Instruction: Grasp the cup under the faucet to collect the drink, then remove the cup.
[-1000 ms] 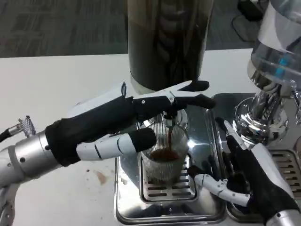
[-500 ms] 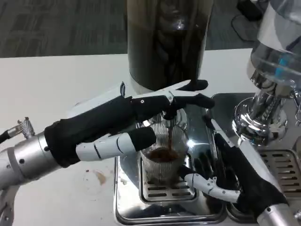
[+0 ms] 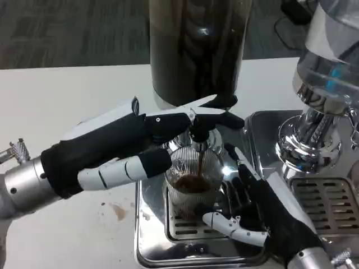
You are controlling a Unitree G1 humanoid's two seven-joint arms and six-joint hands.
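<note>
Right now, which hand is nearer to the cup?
Right. The left hand reaches over the cup, thumb above its rim; the right hand sits open just to its right.

No text, label, brand, number or sign can be read on anything here.

Clear ribbed cup [image 3: 192, 185] holds brown drink [image 3: 189, 182] on a shiny silver tray [image 3: 151, 235].

left hand [image 3: 132, 148]: black glove, white fingers | right hand [image 3: 263, 210]: same | forearms: silver
</note>
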